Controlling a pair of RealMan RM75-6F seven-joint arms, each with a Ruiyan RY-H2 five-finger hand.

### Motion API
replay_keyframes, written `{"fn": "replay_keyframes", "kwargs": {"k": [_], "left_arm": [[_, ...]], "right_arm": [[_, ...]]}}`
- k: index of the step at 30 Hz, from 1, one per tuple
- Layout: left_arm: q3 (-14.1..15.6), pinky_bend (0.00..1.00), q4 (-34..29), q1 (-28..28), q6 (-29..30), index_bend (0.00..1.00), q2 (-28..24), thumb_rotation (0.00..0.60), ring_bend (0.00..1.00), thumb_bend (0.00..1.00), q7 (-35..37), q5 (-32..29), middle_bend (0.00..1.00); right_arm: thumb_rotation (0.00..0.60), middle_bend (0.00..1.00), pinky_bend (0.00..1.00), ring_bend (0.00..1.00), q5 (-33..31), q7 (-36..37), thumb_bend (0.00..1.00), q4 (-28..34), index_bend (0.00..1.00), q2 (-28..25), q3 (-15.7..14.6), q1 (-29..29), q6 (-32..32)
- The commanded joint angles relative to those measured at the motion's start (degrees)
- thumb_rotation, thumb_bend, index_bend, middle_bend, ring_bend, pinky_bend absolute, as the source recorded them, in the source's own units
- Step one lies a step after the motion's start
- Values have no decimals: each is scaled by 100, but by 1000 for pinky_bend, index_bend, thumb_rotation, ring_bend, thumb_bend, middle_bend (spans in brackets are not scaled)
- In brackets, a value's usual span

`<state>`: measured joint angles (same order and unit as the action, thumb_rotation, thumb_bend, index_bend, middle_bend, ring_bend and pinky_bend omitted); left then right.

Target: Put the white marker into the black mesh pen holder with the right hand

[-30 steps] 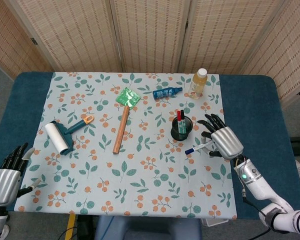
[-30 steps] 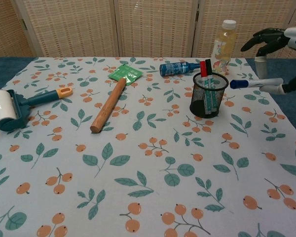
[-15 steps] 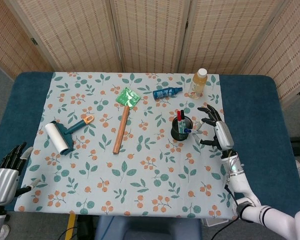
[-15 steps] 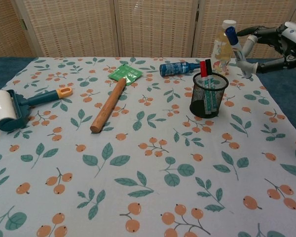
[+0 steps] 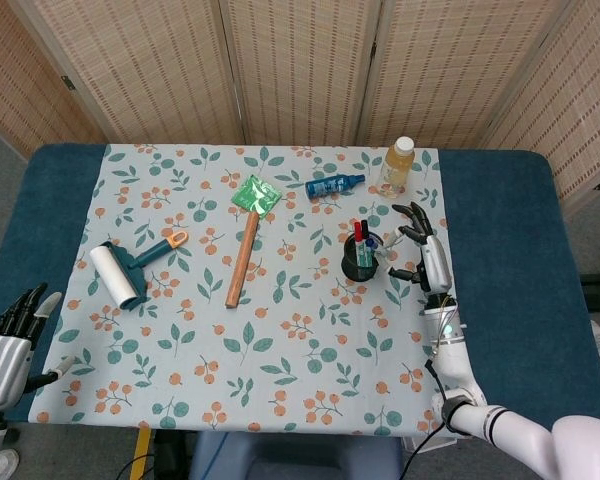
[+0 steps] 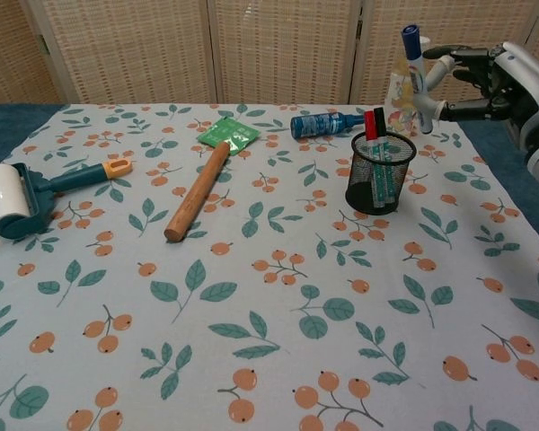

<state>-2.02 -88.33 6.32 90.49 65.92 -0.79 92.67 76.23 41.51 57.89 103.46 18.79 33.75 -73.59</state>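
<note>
My right hand holds the white marker, pinched between thumb and a finger, the rest spread. The marker stands nearly upright with its blue cap up, just above and to the right of the black mesh pen holder. The holder stands upright on the floral cloth and carries a red marker and a dark one. In the head view the white marker shows only partly beside the holder. My left hand rests at the table's front left corner, fingers apart, holding nothing.
A yellow-liquid bottle stands right behind the marker. A blue bottle lies left of it. A green packet, a wooden stick and a lint roller lie further left on the floral tablecloth.
My right hand has raised the marker from level to nearly upright, cap up, and carried it left toward the pen holder. The left hand has barely shifted.
</note>
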Motion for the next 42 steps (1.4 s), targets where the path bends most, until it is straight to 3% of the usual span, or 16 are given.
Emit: {"fn": "replay_keyframes", "kwargs": {"k": [1, 11, 29, 32, 34, 36, 42], "left_arm": [[-6, 205, -1, -1, 19, 0, -5, 600, 0, 206, 16, 14, 0], [-3, 205, -21, -39, 73, 0, -65, 600, 0, 205, 110, 7, 0], [-33, 205, -22, -67, 133, 0, -122, 600, 0, 206, 223, -11, 0], [-41, 205, -15, -77, 159, 0, -126, 600, 0, 206, 230, -10, 0], [-39, 205, -14, -78, 159, 0, -124, 600, 0, 206, 224, -6, 0], [-37, 205, -13, -74, 150, 0, -119, 600, 0, 206, 217, -1, 0], [-34, 205, 0, -65, 119, 0, -101, 600, 0, 206, 197, -9, 0]], "right_arm": [[600, 162, 5, 41, -70, 87, 282, -152, 639, 134, 55, 6, 16], [600, 162, 5, 41, -215, 297, 285, -774, 639, 544, 210, 210, 297], [600, 150, 6, 41, -167, 467, 286, -1551, 633, 960, 233, 536, 599], [600, 90, 6, 41, -129, 442, 230, -1624, 479, 953, 135, 539, 732], [600, 27, 6, 38, -116, 439, 173, -1623, 296, 927, 104, 542, 797], [600, 3, 6, 31, -101, 407, 132, -1618, 183, 898, 78, 546, 839], [600, 0, 6, 16, -66, 453, 81, -1419, 29, 785, 109, 484, 667]]}}
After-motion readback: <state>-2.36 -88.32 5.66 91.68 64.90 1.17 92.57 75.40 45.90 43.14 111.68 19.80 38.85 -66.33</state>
